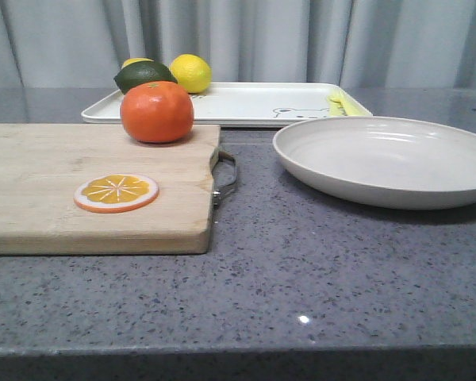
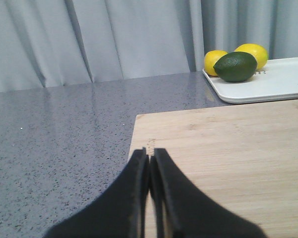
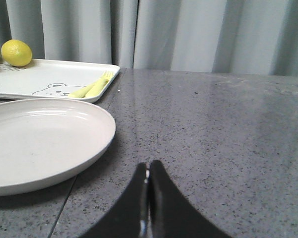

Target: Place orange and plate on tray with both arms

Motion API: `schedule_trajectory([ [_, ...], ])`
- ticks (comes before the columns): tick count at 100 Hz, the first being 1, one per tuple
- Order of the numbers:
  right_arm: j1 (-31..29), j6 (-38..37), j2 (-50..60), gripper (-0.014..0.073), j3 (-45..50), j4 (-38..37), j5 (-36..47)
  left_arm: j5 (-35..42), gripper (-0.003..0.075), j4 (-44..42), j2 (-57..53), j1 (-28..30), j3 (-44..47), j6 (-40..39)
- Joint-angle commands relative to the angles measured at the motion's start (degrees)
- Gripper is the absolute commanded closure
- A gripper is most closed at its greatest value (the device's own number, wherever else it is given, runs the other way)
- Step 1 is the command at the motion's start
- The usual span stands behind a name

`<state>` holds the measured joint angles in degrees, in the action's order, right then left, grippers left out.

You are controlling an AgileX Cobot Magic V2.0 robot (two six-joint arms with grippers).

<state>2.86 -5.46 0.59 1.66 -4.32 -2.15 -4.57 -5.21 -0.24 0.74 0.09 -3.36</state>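
Note:
The orange (image 1: pixel 156 111) sits at the far right corner of a wooden cutting board (image 1: pixel 63 198). The off-white plate (image 1: pixel 389 159) rests on the grey counter to the right; it also shows in the right wrist view (image 3: pixel 35 141). The white tray (image 1: pixel 246 103) with a bear drawing lies behind both, and shows in the wrist views (image 2: pixel 273 82) (image 3: pixel 49 79). My left gripper (image 2: pixel 149 154) is shut and empty over the board's left part. My right gripper (image 3: pixel 148 166) is shut and empty over the counter, right of the plate. Neither gripper shows in the front view.
An orange slice (image 1: pixel 116 192) lies on the board. A lemon (image 1: pixel 190 73), a second lemon (image 1: pixel 136 62) and a dark green fruit (image 1: pixel 144 76) sit at the tray's far left. Yellow-green cutlery (image 1: pixel 339 103) lies at its right end. The board has a metal handle (image 1: pixel 226 178). Grey curtains hang behind.

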Motion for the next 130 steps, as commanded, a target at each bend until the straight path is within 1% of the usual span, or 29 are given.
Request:
schedule_trajectory([
  [1,0.0,0.0,0.5,0.0695,-1.3,-0.8,4.6,4.9,0.0741,0.1,-1.9,0.1,0.4,-0.2],
  [65,0.0,0.0,0.5,0.0695,-1.3,-0.8,4.6,5.2,0.0741,0.1,-1.9,0.1,0.4,-0.2],
  [77,0.0,0.0,0.5,0.0695,-1.3,-0.8,8.3,5.8,0.0741,0.4,-1.9,0.1,0.4,-0.2],
  [92,0.0,0.0,0.5,0.0695,-1.4,-0.8,8.6,6.0,0.0741,2.0,-1.9,0.1,-0.5,-0.2],
  [99,0.0,0.0,0.5,0.0695,-2.1,-0.7,6.3,5.9,0.0741,3.0,-1.9,0.1,-1.6,-0.2],
  [109,0.0,0.0,0.3,0.0695,-5.4,1.5,-0.6,2.6,0.0741,4.4,-1.8,0.1,-4.8,-0.2],
  [122,0.0,0.0,-0.9,0.0695,-9.9,4.3,-3.1,-1.0,0.0741,8.2,0.5,0.1,-10.0,-0.2],
  [127,0.0,0.0,-2.3,0.0695,-12.8,4.3,-6.3,-3.2,0.0741,9.3,2.1,0.1,-12.5,-0.2],
  [130,0.0,0.0,-3.4,0.0695,-15.1,4.3,-9.7,-5.2,0.0741,9.6,3.2,0.1,-14.6,-0.2],
])
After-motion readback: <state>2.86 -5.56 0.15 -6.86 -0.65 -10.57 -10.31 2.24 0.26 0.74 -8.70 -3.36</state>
